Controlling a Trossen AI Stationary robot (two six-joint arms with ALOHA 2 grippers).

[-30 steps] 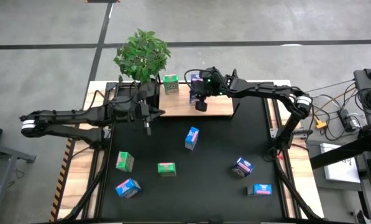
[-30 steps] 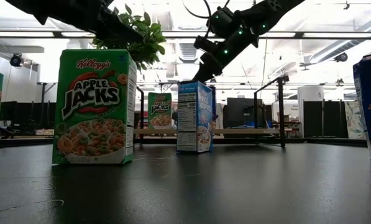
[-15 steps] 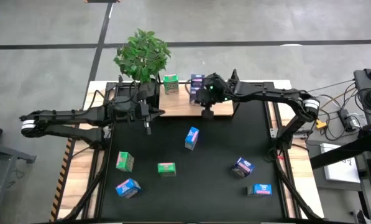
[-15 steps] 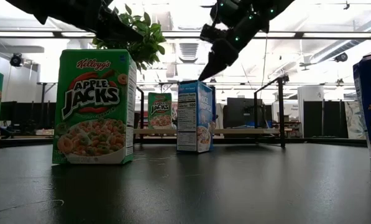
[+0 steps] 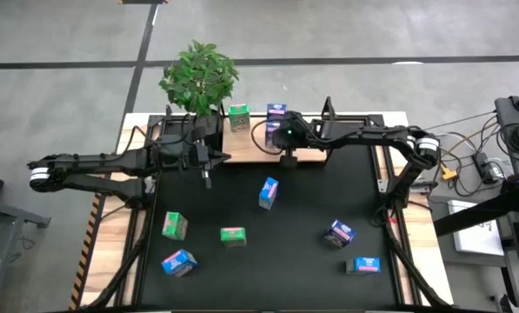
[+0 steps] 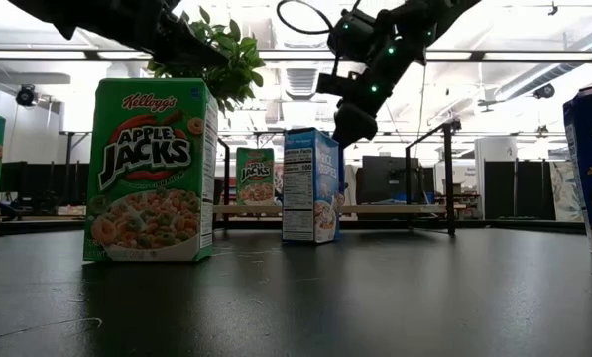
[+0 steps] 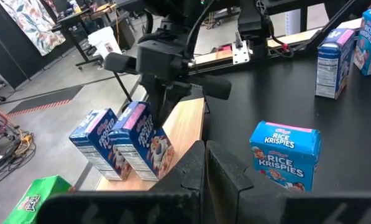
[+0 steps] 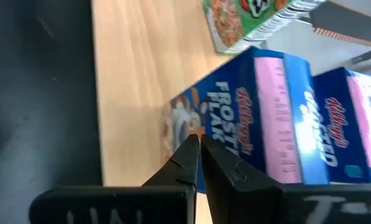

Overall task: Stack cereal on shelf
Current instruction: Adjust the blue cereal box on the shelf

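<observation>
The shelf (image 5: pixel 250 148) is a pale wood board at the mat's far edge. Standing on it are a green cereal carton (image 5: pixel 238 117) and two blue ones (image 7: pixel 98 142) (image 7: pixel 145 138), side by side. Several more blue and green cartons lie or stand loose on the black mat, the nearest a blue Rice Krispies one (image 5: pixel 268 193). My right gripper (image 5: pixel 289 157) hovers shut over the board's near edge, pointing slantwise down at the blue cartons (image 8: pixel 235 124), with nothing between its fingers. My left gripper (image 5: pixel 207 178) hangs shut and empty over the mat, left of the board.
A potted plant (image 5: pixel 200 76) stands behind the board's left end. Loose cartons are scattered over the mat's near half: green (image 5: pixel 174 226) (image 5: pixel 233 235), blue (image 5: pixel 179 263) (image 5: pixel 339 233) (image 5: pixel 363 265). Cables and equipment lie off the table's right side.
My right gripper has drawn back from over the board's middle toward its near edge and a little to the right, staying shut. Its wrist has turned and tipped further down. The blue cartons behind it now show in the high view.
</observation>
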